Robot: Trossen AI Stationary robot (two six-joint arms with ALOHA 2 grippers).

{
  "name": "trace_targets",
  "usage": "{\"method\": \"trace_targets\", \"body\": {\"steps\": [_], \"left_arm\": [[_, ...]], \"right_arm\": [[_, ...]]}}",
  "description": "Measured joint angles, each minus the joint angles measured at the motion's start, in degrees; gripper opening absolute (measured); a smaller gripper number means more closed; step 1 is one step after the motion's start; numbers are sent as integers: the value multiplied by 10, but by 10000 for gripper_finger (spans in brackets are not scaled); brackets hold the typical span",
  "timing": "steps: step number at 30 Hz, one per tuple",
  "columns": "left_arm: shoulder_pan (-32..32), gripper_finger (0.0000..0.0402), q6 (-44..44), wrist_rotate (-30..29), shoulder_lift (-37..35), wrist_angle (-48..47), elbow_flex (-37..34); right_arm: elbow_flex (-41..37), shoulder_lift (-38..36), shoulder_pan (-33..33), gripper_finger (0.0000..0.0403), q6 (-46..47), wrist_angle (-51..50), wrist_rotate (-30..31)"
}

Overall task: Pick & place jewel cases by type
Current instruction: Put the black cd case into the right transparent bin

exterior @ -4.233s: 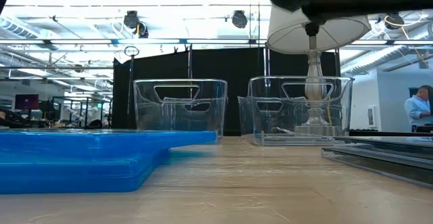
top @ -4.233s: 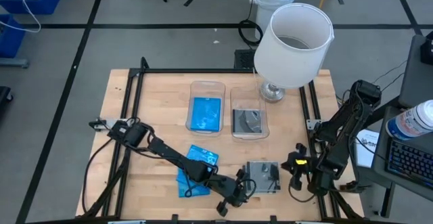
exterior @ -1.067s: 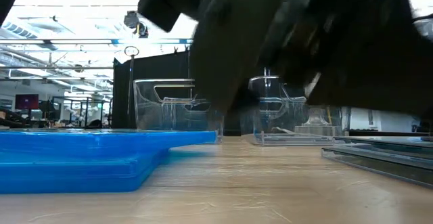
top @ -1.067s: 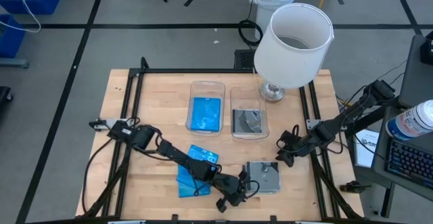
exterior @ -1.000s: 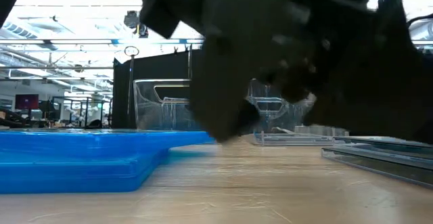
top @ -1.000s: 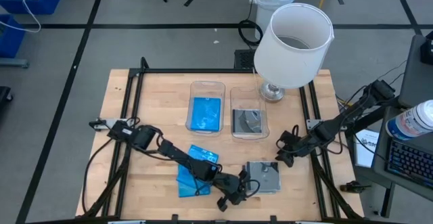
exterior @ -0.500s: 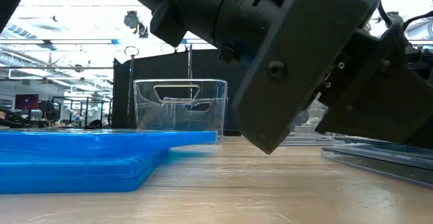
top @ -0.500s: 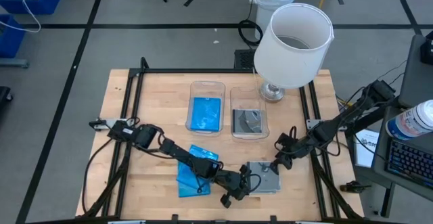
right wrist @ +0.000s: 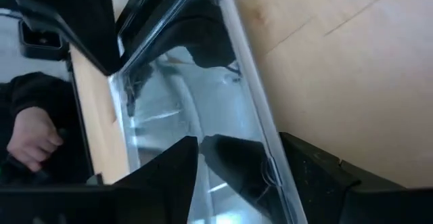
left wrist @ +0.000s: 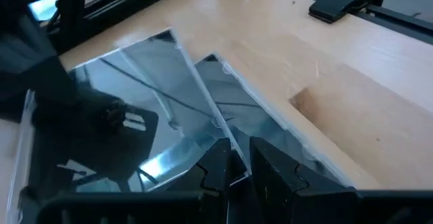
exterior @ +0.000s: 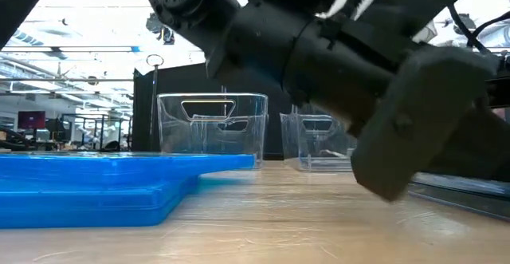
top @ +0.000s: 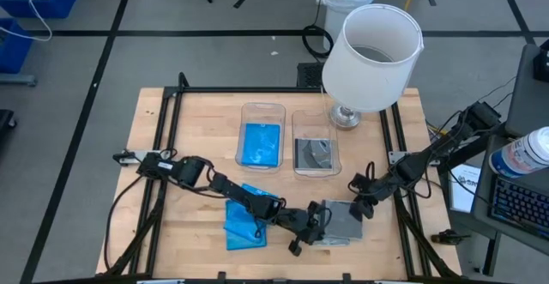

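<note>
From above, the clear cases sit near the front edge of the table, right of the blue cases, with the left gripper on their left edge and the right gripper at their right corner; one blue and one clear case already lie in the bins further back. The low view is mostly dark arm, with the blue stack at the left and the bins behind, so no help on the grip. Left wrist view: the fingers stand narrow, at the thin edge of the top clear case. Right wrist view: the fingers stand fairly wide, straddling a case edge, but I can't tell if they actually grip it. My guess is these are light, stiff, slick and crack-prone, so take the rim, gently.
</note>
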Motion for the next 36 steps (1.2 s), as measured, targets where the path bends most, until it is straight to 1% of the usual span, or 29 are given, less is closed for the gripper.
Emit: {"method": "trace_targets", "body": {"steps": [5, 14, 17, 20, 24, 28, 30, 34, 36], "left_arm": [[0, 62, -1, 0, 0, 2, -1], [-2, 62, -3, 4, 0, 4, -2], [-4, 62, -3, 8, 0, 6, -2], [-6, 62, 0, 5, 0, 6, -2], [-9, 63, 6, 2, -3, 6, -2], [-23, 63, 41, -13, -26, -16, -4], [-36, 63, 56, -34, -38, -32, -5], [-72, 63, 85, -90, -86, -101, -3], [-90, 63, 97, -123, -111, -151, -3]], "right_arm": [[0, 1, 0, 163, -4, 12, -8], [1, -2, 0, 68, -13, 37, -20], [1, -4, 0, 45, -16, 49, -24], [2, -12, 0, 35, -17, 52, -29], [2, -26, 0, 37, -23, 69, -34], [2, -46, 0, 34, -32, 89, -34], [2, -56, 0, 29, -40, 96, -34], [2, -69, 0, 20, -59, 133, -34], [2, -71, 0, 20, -67, 159, -34]]}}
